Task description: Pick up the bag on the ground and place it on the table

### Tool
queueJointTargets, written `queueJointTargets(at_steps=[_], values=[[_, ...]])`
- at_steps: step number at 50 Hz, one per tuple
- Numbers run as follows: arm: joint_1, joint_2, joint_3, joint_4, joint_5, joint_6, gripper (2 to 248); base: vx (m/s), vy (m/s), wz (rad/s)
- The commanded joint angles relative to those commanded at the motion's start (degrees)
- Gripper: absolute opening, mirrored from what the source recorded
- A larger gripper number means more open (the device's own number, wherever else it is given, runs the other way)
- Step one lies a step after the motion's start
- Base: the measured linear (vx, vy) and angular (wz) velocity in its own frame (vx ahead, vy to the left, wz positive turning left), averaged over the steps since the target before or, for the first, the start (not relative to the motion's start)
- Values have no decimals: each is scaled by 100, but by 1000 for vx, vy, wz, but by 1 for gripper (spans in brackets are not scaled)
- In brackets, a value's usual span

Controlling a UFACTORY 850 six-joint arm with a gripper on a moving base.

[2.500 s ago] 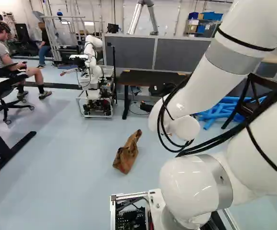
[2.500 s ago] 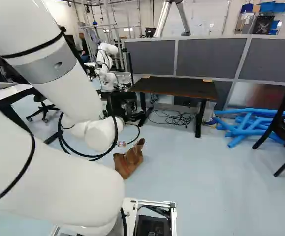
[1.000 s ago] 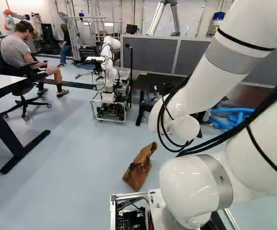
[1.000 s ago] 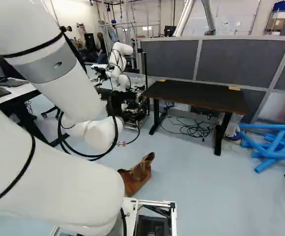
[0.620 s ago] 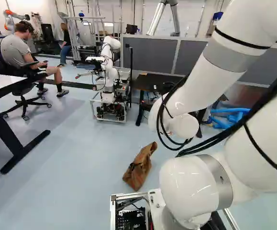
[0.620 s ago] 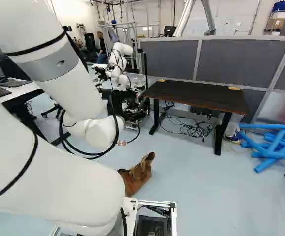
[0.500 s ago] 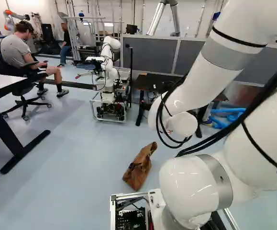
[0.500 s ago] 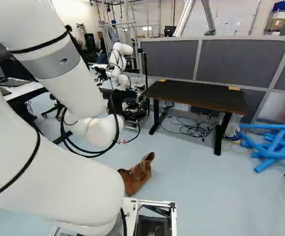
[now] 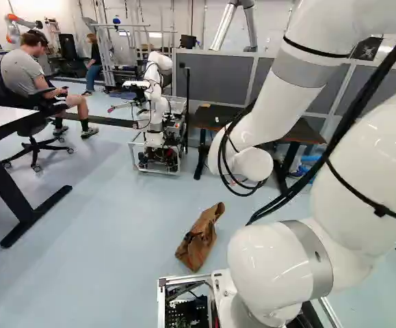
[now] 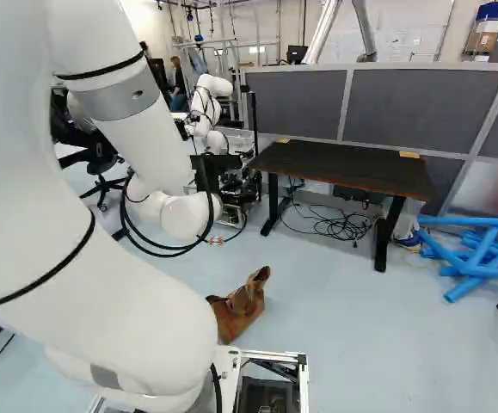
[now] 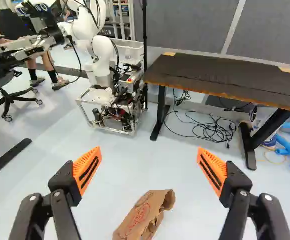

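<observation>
"Gripper (image 10: pixel 216 241) first: how does it stand?"

"Apart. The wrist view shows its two fingers (image 11: pixel 87 170) spread wide, with nothing pinched between the orange pads."

"And the bag (image 11: pixel 139 217), where's that?"

"On the floor (image 11: pixel 59 155), lower than the jaws and showing in the gap between them. It's brown, crumpled, and neither finger touches it."

"Which way does its open end point?"

"Roughly away from the jaws, toward the table (image 11: pixel 225 82)."

"Where's the table, then?"

"Well ahead of the jaws, reaching across from between the fingers to past the right one. Dark top, black legs, and a tangle of cables (image 11: pixel 210 131) on the floor below it."

"Anything beyond the left finger?"

"Another robot (image 11: pixel 102 55), white, on a wheeled frame, just beside the table's left end."

"And past the right finger?"

"Blue tubes (image 10: pixel 481 249) heaped on the floor, beyond the table's right end."
</observation>
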Motion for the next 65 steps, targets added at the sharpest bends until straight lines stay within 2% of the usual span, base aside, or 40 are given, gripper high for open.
queueJointTargets(at_steps=[32,65], values=[[124,-1242,-756,411,-684,0,247,0,0,0],[404,-2355,-1468,1284,-1462,0,247,0,0,0]])
